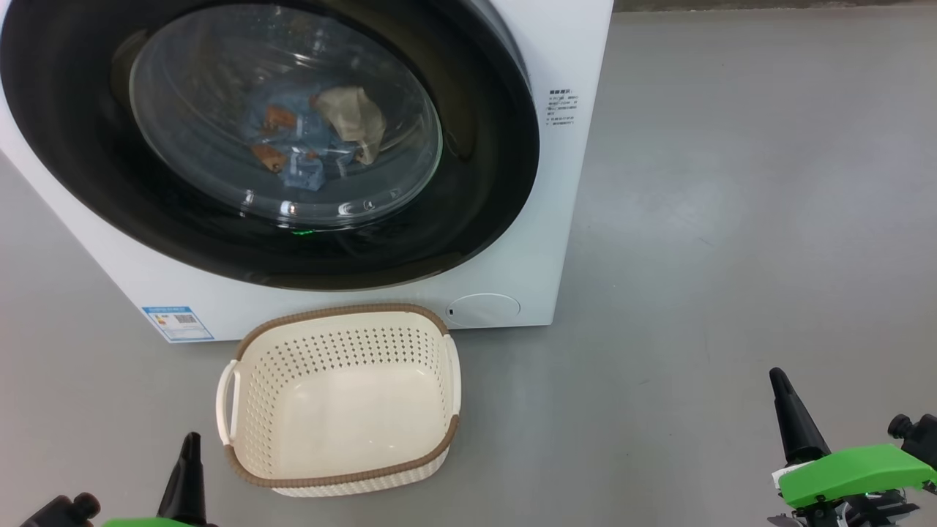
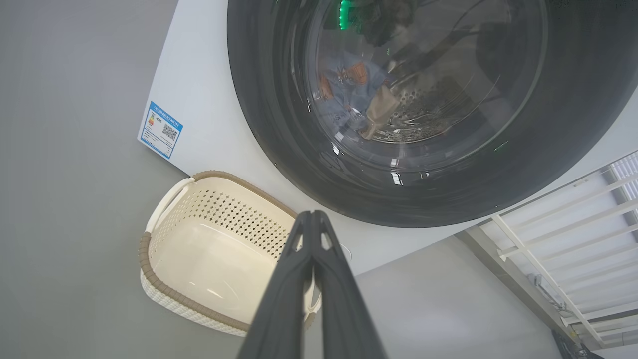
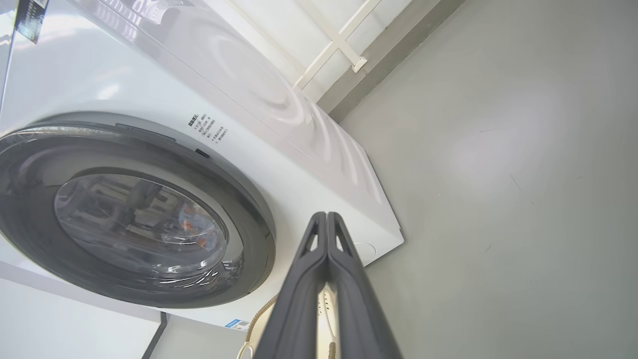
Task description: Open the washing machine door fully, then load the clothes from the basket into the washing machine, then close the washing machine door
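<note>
Our left gripper [image 2: 313, 215] and right gripper [image 3: 326, 215] hang pinched shut over the floor [image 1: 732, 256]; the clothes [image 1: 307, 146] lie inside the washing machine [image 1: 571, 146] behind its closed door [image 1: 476, 205], with the basket [image 1: 340, 311] standing just in front.

I note washing machine door [image 1: 219, 146] shut against washing machine [image 1: 538, 249]: drum access barred. Basket [image 1: 340, 399] on floor [image 1: 732, 219] just before machine front, under door, obstructs low approach there. Floor right of basket and machine open: free passage. White railing [image 2: 573, 224] beyond machine's side; closeness hard to judge in wide-angle view.
</note>
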`<state>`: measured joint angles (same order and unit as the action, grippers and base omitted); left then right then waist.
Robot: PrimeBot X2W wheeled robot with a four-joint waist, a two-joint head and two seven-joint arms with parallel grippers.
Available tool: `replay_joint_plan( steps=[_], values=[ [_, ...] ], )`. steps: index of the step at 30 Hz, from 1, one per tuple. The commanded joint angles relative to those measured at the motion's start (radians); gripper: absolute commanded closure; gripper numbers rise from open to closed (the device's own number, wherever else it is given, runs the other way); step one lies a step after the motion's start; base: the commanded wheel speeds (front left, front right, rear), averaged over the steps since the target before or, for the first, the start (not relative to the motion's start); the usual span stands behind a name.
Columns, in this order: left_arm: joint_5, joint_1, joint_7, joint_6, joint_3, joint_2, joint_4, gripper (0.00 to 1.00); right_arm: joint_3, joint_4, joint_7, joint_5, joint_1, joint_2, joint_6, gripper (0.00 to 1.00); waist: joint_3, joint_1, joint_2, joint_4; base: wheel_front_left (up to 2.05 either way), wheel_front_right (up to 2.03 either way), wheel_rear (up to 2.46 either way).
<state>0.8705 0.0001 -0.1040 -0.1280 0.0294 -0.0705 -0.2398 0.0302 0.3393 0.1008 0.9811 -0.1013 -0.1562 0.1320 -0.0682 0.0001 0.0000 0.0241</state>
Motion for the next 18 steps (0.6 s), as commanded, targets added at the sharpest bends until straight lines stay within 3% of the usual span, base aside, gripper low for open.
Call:
replay_joint_plan(
  steps=[1,18],
  values=[
    [0.036,-0.043,0.008,-0.002,0.022,-0.01,0.018,1.0,0.001,-0.03,-0.008,0.03,-0.011,-0.005,-0.001,1.0,0.002,-0.0001,0.0,-0.001,0.0,0.0,0.0],
    [0.203,-0.058,0.055,-0.002,0.034,-0.005,0.013,1.0,0.019,-0.045,-0.056,0.171,-0.01,0.02,-0.001,1.0,0.017,-0.0001,0.0,-0.006,0.0,0.0,0.0]
  ],
)
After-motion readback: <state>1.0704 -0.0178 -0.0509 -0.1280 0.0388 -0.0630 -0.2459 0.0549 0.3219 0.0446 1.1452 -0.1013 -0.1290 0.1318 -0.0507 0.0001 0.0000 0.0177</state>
